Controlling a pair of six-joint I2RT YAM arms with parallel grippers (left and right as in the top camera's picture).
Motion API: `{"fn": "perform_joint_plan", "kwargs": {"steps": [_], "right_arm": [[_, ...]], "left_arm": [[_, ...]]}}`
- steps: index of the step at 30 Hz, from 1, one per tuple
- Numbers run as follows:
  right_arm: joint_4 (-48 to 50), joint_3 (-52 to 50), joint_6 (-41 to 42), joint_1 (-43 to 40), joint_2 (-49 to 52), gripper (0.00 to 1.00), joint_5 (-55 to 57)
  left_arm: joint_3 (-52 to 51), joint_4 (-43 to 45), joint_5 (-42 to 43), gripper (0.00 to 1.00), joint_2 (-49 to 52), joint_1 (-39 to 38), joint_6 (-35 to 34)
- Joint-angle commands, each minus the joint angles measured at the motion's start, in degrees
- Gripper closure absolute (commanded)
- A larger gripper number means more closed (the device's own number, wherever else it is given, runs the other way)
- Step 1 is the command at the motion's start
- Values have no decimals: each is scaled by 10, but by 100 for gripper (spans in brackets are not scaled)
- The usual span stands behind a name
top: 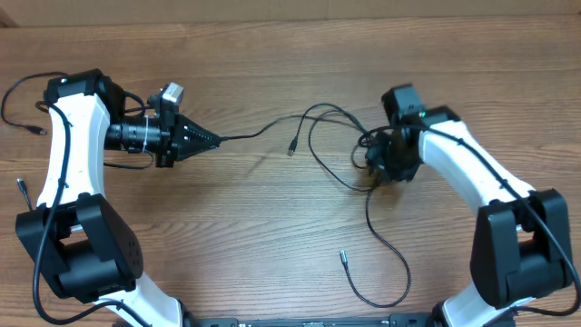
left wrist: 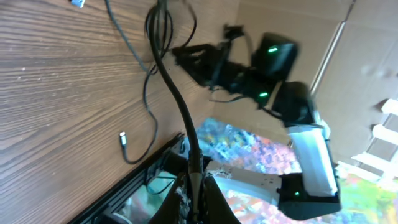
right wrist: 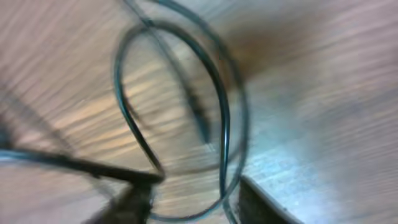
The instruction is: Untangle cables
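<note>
Thin black cables [top: 331,136] lie in loose, overlapping loops on the wooden table, centre right. My left gripper [top: 211,140] is shut on one cable's end, and that cable runs right to the loops. The left wrist view shows the cord [left wrist: 180,106] pinched between the fingers [left wrist: 196,194]. My right gripper [top: 386,168] sits over the tangle. In the blurred right wrist view its fingers [right wrist: 196,205] are apart with a cable loop [right wrist: 221,124] passing between them. One loose plug [top: 292,145] lies left of the loops. Another cable trails toward me to a silver-tipped plug [top: 343,258].
Thin cords with plugs [top: 36,131] lie at the far left beside the left arm's base, one end [top: 19,184] lower down. A black rail [top: 300,322] runs along the table's front edge. The right arm [left wrist: 292,99] shows in the left wrist view.
</note>
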Motion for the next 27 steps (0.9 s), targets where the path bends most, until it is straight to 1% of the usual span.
{"fn": "perform_joint_plan", "kwargs": {"steps": [1,3,4,12,20,23,27], "right_arm": [[-17,52,-114,-8,-26,24,-29],[-19,56,-114,-8,-26,17,-22],[-19,56,-114,-8,-26,16,-23],[-13,47,-111,10,-15,16,-28],[33,29,-112,57,7,16,-25],[53,18,-111,68,8,18,-25],[56,6,-109,68,8,19,-25]], "left_arm": [[13,0,-14,96,4,0,15],[13,0,-14,96,4,0,15],[13,0,-14,96,4,0,15],[13,7,-13,96,4,0,15],[13,7,-13,96,4,0,15],[13,7,-13,96,4,0,15],[13,7,-13,96,4,0,14]]}}
